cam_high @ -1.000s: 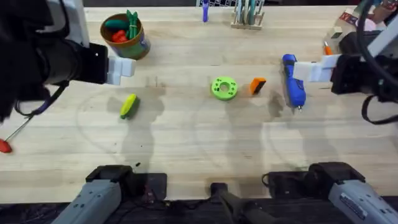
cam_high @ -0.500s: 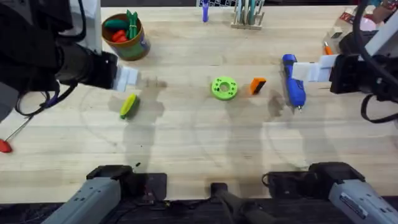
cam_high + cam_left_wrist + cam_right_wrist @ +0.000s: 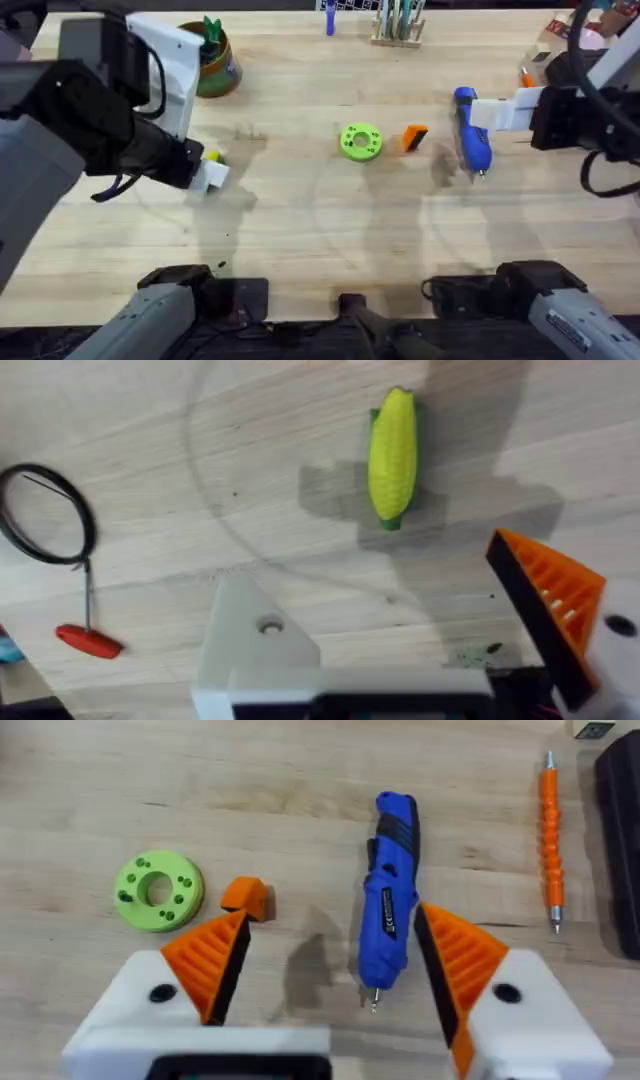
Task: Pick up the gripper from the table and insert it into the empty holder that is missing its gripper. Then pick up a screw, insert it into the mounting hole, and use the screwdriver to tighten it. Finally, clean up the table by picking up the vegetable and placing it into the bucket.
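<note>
Your left end effector [image 3: 420, 635] hangs open and empty over the corn-shaped vegetable [image 3: 392, 456] on the tabletop [image 3: 320, 230]; the bucket [image 3: 212, 62] sits at its 12 o'clock. Your right end effector [image 3: 335, 970] is open, hovering well above the blue screwdriver [image 3: 390, 890].

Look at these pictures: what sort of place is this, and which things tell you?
Probably a robotics lab workbench: a wooden table with two robot arms, a blue screwdriver, a loose orange gripper, and toy corn as a practice prop.
</note>
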